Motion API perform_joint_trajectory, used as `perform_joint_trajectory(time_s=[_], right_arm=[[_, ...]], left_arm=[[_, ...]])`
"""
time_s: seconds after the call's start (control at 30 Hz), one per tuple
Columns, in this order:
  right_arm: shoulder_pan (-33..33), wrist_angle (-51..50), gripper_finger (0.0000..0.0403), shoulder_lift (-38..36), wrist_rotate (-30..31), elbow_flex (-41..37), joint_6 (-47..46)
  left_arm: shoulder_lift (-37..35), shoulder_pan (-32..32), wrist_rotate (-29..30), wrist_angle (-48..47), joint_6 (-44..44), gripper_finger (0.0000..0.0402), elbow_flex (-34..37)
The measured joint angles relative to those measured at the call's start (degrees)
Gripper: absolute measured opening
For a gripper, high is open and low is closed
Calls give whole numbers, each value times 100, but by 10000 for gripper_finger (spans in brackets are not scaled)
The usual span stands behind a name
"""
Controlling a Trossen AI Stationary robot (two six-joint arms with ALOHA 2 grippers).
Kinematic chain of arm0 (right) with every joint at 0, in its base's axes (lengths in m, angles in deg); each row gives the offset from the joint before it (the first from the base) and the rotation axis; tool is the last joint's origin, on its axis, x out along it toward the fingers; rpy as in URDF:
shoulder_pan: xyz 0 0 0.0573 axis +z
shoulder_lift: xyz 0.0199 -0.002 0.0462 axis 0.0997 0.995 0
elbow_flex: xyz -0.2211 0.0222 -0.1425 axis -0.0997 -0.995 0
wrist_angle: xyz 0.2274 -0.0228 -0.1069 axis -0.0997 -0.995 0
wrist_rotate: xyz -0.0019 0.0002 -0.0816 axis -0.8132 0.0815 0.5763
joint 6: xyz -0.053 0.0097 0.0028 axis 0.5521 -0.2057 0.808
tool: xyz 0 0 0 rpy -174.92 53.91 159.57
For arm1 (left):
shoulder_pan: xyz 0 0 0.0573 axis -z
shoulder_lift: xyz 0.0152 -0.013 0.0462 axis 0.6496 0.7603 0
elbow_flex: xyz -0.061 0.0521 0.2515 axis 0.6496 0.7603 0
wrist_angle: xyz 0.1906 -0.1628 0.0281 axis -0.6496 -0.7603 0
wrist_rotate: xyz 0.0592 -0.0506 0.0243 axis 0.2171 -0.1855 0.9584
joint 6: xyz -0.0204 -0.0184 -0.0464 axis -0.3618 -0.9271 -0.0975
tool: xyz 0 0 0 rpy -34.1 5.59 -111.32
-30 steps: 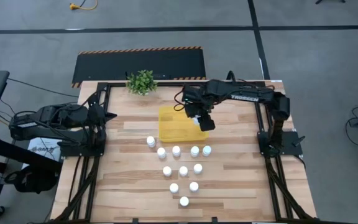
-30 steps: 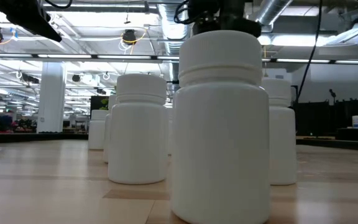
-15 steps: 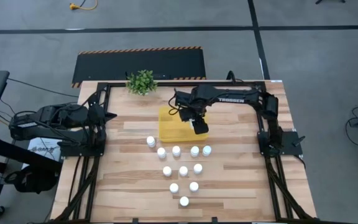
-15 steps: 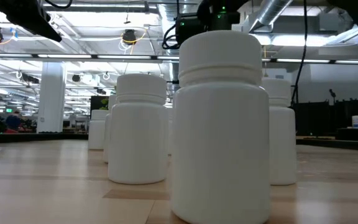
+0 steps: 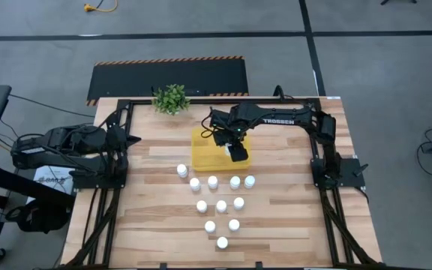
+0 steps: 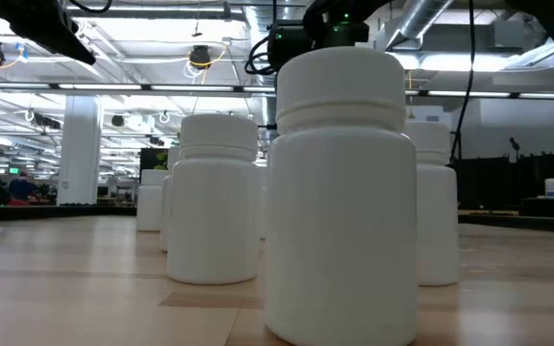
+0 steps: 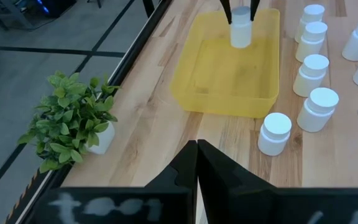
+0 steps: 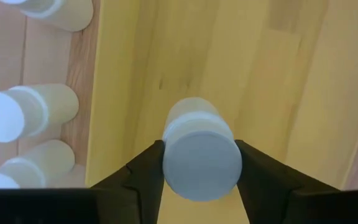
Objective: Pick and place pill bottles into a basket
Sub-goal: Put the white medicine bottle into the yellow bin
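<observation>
My right gripper [image 5: 235, 151] hangs over the yellow tray [image 5: 205, 157], shut on a white pill bottle [image 8: 199, 158]. The left wrist view shows this bottle [image 7: 241, 30] upright over the tray's floor [image 7: 229, 74]. Several more white bottles [image 5: 221, 205] stand upright on their bases on the wooden table in front of the tray; they fill the low view [image 6: 344, 192]. My left gripper [image 7: 196, 149] is shut and empty, parked at the table's left edge [image 5: 130, 139]. My right gripper pinches the bottle between its two fingers [image 8: 143, 177] at the cap's opposite sides [image 8: 169, 163]. The fingers come from above, pointing down. The bottle hangs upright below them over the tray; whether its base touches the tray floor, I cannot tell.
A small green plant [image 5: 171, 98] stands at the table's far edge, left of the tray; it also shows in the left wrist view [image 7: 73, 121]. Black frame rails [image 5: 313, 161] run along the table's sides.
My right gripper has carried the bottle toward the table's left edge, from the tray's right edge to farther over the tray. It has stayed shut on the bottle, which stays upright.
</observation>
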Motion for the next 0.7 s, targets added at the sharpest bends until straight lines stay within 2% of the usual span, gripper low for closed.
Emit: perform_joint_trajectory(time_s=[0.3,0.57,0.7], right_arm=[[36,0,178,0,-4,0,0],[129,78,162,-1,-8,0,0],[141,79,168,-2,-5,0,-39]], left_arm=[[-1,0,-2,-1,-1,0,-1],[1,0,-2,-1,-2,0,0],[-1,0,-1,0,0,0,-2]])
